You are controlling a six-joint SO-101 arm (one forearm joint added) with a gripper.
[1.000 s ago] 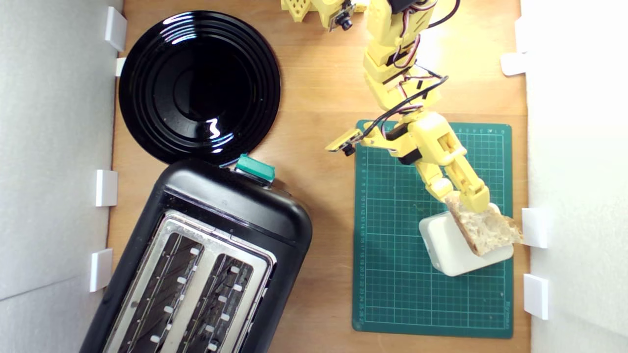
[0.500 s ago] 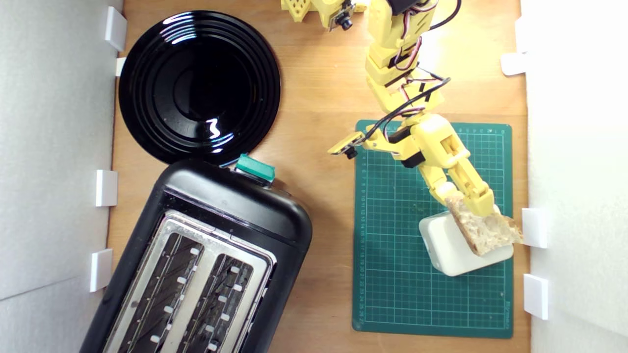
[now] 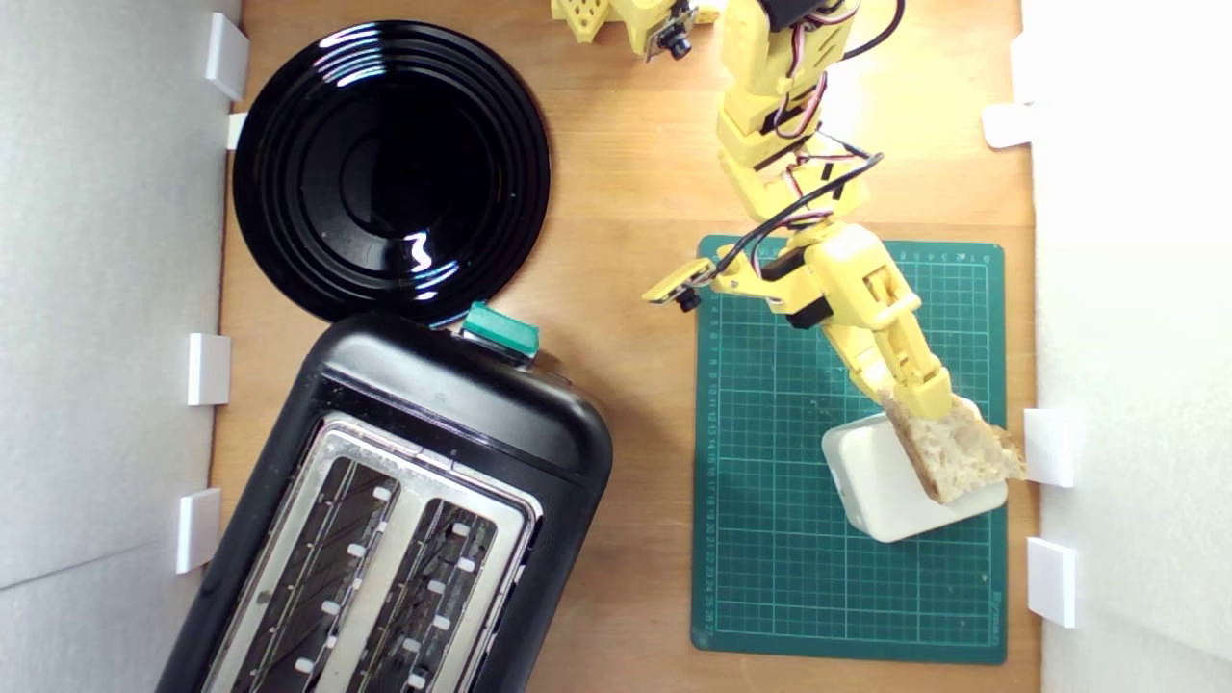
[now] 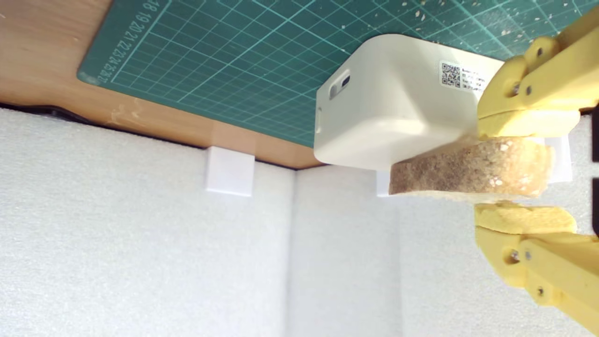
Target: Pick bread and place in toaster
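The bread [image 3: 958, 449] lies across the far corner of a white plastic box [image 3: 881, 481], its floury crust edge overhanging the box toward the exterior view's right. In the wrist view the bread [image 4: 468, 173] shows its tan crust side-on, sandwiched between the two yellow fingers: one finger [image 4: 529, 122] rests against its upper face, while the other finger [image 4: 524, 219] sits just under its lower face, with what looks like a thin sliver of light between them. The gripper [image 3: 914, 397] is therefore closed down to about the thickness of the slice, with the end of the bread nearest the wrist between its jaws; whether both pads press firmly cannot be told.

From the gripper, the rest of the slice runs straight out past the fingertips, away from the arm. The box sits directly beneath the fingertips on a green cutting mat [image 3: 770, 539], which lies on the wooden table [image 3: 626, 192].

The toaster [image 3: 404, 510] stands well apart from the gripper, off to its side toward the exterior view's left, both slots facing up and its green lever knob [image 3: 500, 332] at the end nearer the arm's base. A round black plate [image 3: 390, 168] lies just beyond the toaster, touching or nearly touching its knob end. White foam walls [image 4: 140, 257] close in the table edge just past the bread.
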